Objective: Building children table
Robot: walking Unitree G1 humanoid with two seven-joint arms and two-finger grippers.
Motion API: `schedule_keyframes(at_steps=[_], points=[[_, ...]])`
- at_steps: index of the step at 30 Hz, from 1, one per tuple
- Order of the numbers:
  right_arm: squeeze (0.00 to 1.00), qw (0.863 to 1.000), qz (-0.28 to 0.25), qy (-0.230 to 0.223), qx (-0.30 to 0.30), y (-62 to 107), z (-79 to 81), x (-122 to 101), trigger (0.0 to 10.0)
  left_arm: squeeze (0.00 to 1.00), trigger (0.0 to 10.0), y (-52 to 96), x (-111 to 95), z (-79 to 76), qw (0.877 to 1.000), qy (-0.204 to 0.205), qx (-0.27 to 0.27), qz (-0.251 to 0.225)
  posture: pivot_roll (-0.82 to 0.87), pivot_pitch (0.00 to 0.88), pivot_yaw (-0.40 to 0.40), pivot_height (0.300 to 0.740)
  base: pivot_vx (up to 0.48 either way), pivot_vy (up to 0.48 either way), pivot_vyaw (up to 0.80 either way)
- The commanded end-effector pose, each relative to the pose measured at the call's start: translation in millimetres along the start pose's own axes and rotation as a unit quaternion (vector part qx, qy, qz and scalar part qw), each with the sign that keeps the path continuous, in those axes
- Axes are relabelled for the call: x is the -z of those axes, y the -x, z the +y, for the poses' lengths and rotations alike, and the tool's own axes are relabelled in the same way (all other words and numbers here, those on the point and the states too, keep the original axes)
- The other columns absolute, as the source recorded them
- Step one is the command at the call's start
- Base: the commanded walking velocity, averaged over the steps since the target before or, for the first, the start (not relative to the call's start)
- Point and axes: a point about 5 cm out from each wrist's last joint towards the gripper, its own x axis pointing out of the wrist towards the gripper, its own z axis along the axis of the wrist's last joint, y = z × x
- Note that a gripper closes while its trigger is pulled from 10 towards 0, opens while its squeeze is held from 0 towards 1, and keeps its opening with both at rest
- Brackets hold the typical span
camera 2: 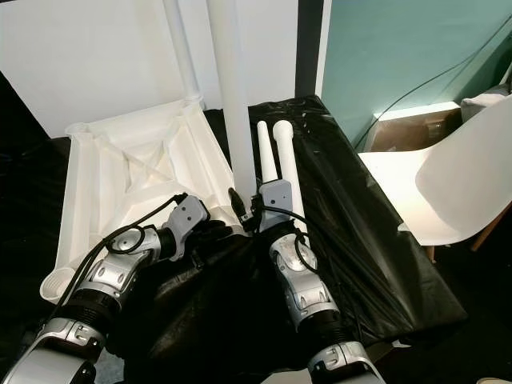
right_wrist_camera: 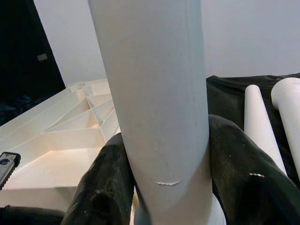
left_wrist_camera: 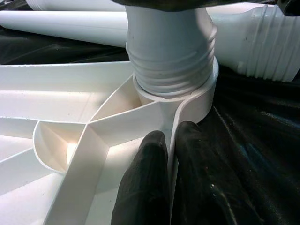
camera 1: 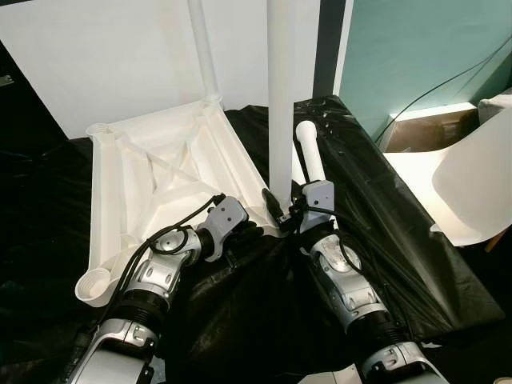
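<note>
Two grippers share it: left gripper (left_wrist_camera: 164, 159) pinching the tabletop rim (left_wrist_camera: 185, 110) must brace firmly while right gripper (right_wrist_camera: 164, 187), clamped around the upright leg (camera 1: 282, 88) at 12 o'clock, turns it straight

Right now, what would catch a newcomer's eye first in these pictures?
The tall white leg standing upright at the near corner of the upturned white tabletop, with the right gripper clasped around it. Next, the left gripper pinching the tabletop's rim beside that threaded socket. Two spare legs lie on the black sheet.
</note>
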Motion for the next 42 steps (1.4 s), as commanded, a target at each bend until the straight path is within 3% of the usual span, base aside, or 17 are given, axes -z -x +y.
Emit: schedule_keyframes(at_steps=[1,2,4,5,7,8,12,18,32,33,34,35,42], points=[[0.00,1.000,0.023,-0.012,0.010,4.8,-6.5,8.7,10.0,0.00,10.0,5.1,27.5,-4.2,0.998,0.035,-0.018,0.054,-0.04,0.000,0.085,0.740,0.000,0.000,0.00],[1.00,1.000,0.027,-0.010,-0.011,4.3,-7.3,9.9,10.0,0.00,10.0,5.2,27.4,-3.9,0.998,0.034,-0.019,0.054,-0.04,0.000,0.085,0.740,0.000,0.000,0.00],[1.00,0.998,0.035,-0.006,-0.059,3.1,-14.7,10.2,10.0,0.00,10.0,4.6,27.0,-3.4,0.998,0.034,-0.019,0.054,-0.04,0.000,0.082,0.740,0.000,0.000,0.00],[0.89,0.995,0.038,-0.005,-0.088,2.2,-19.4,8.8,10.0,0.00,10.0,4.3,26.8,-3.0,0.998,0.034,-0.020,0.054,-0.04,0.000,0.082,0.740,0.000,0.000,0.00],[0.89,0.994,0.039,-0.004,-0.104,1.6,-22.3,7.7,10.0,0.00,10.0,4.0,26.5,-2.7,0.998,0.034,-0.020,0.054,-0.04,0.000,0.078,0.740,0.000,0.000,0.00],[0.00,0.991,0.033,-0.002,-0.130,0.7,-27.2,3.3,10.0,0.00,10.0,3.5,26.0,-2.6,0.998,0.034,-0.021,0.053,-0.04,0.000,0.078,0.740,0.000,0.000,0.00],[0.00,0.982,0.021,0.030,-0.184,0.2,-42.5,-8.9,10.0,0.00,10.0,1.3,24.7,-3.8,0.998,0.034,-0.020,0.050,-0.05,0.000,0.077,0.740,0.000,0.000,0.00],[0.00,0.974,0.022,0.078,-0.211,-4.0,-59.0,-16.0,10.0,0.00,10.0,0.9,25.0,-4.6,0.998,0.035,-0.020,0.050,-0.05,0.000,0.070,0.740,0.000,0.000,0.00],[0.00,0.952,0.060,0.061,-0.292,-19.8,-47.6,-7.8,10.0,0.00,10.0,3.7,23.7,-1.8,0.998,0.029,-0.022,0.051,-0.03,0.000,0.071,0.740,0.000,0.000,0.00],[0.00,0.949,0.064,0.059,-0.302,-20.4,-46.5,-7.4,3.5,0.00,10.0,3.9,23.8,-1.8,0.998,0.029,-0.023,0.051,-0.01,0.000,0.068,0.740,0.000,0.000,0.00],[0.00,0.949,0.064,0.059,-0.302,-20.4,-46.5,-7.4,3.5,0.00,10.0,3.9,23.8,-1.8,0.998,0.029,-0.023,0.051,-0.01,0.000,0.068,0.740,0.000,0.000,0.00],[0.00,0.946,0.068,0.058,-0.311,-20.5,-45.7,-6.8,0.0,0.00,10.0,4.1,24.0,-2.0,0.998,0.029,-0.023,0.051,-0.01,0.000,0.066,0.740,0.000,0.000,0.00],[0.00,0.948,0.084,0.045,-0.304,-20.0,-51.9,-1.1,0.0,0.00,10.0,4.5,25.1,-3.5,0.998,0.030,-0.025,0.050,-0.02,0.000,0.063,0.740,0.000,0.000,0.00]])
